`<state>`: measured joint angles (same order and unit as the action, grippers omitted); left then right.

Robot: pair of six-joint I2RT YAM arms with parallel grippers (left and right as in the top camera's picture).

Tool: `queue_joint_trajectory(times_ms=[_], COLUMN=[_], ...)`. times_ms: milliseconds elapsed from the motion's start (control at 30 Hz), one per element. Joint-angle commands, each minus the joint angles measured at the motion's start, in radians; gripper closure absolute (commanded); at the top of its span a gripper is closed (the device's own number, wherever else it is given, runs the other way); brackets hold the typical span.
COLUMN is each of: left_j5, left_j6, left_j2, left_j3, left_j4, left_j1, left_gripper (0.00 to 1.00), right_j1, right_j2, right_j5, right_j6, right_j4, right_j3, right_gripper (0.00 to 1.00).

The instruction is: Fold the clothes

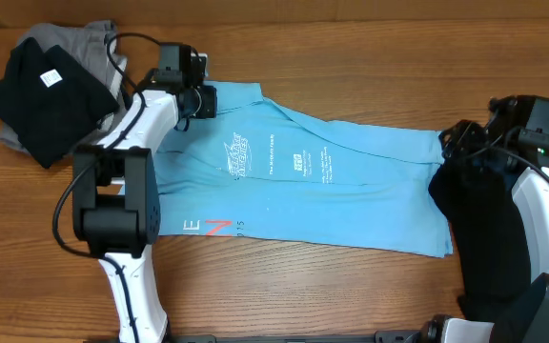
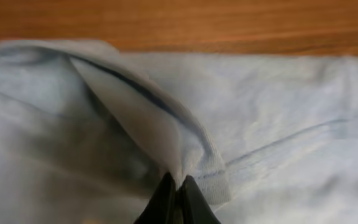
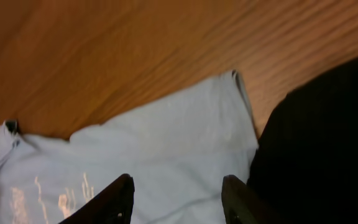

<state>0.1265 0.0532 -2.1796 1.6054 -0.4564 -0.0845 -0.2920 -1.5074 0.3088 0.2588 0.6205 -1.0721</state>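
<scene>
A light blue T-shirt [image 1: 351, 181] with white lettering and a red mark lies spread across the middle of the table. My left gripper [image 1: 201, 100] sits at its far left corner. In the left wrist view this gripper [image 2: 176, 182] is shut on a raised fold of the blue fabric [image 2: 148, 118]. My right gripper [image 1: 454, 143] hovers over the shirt's right edge. Its jaws [image 3: 178, 183] stand open above the blue cloth [image 3: 166, 143], with nothing between them.
A black garment [image 1: 484, 238] lies under the right arm, overlapping the blue shirt's right end, and fills the right side of the right wrist view [image 3: 322, 137]. A pile of black and grey shirts [image 1: 46, 81] sits at the far left. Bare wood lies beyond the blue shirt.
</scene>
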Motion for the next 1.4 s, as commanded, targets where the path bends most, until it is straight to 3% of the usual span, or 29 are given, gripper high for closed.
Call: queue_joint_trajectory(times_ms=[0,433,900,1367], left_j5=[-0.003,-0.003,-0.007,-0.006], left_j6=[0.015,0.014,0.009,0.006], left_j2=[0.113,0.201,0.203,0.204], left_j3=[0.042,0.042,0.042,0.042], left_j4=[-0.004,-0.058,-0.119,-0.122], left_j1=[0.006,0.006,0.008,0.007], left_gripper=[0.96,0.95,0.95,0.94], right_j1=[0.005,0.043,0.037,0.034], right_j2=[-0.048,-0.349,-0.362,-0.362], right_j5=[-0.05,0.032,-0.082,-0.088], right_j6=[0.06,0.065,0.169,0.169], right_j4=[-0.053,-0.132,-0.022,-0.134], right_j3=[0.005,0.005,0.005,0.005], right_gripper=[0.5,0.55,0.59,0.58])
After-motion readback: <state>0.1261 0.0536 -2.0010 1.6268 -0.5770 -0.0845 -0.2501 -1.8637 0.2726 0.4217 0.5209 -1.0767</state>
